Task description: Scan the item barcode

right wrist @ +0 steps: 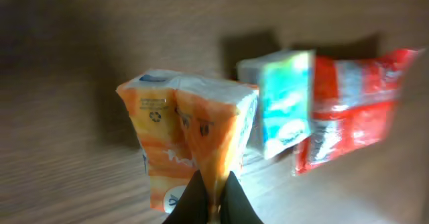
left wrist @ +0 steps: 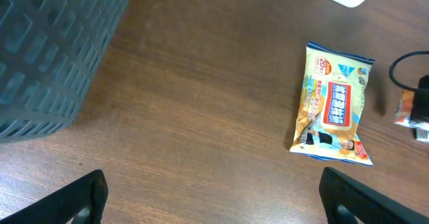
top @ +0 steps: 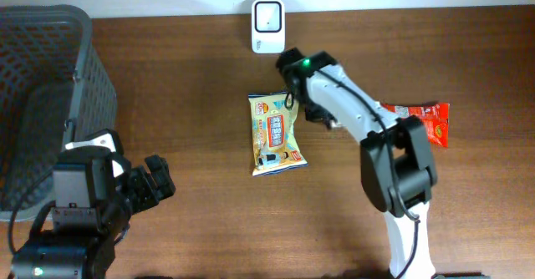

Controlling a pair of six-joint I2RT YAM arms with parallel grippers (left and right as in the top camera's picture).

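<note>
Recycling sign (right wrist: pixel 155 115) on orange packet (right wrist: pixel 194 140)

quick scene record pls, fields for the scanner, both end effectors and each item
scanner: white, top centre in the overhead view
right end effector: shut on orange packet, pinching its edge
left end effector: open, holding nothing
yellow packet: lying flat below the scanner, not gripped
red packet: lying flat at the right
basket: grey mesh, far left
</note>
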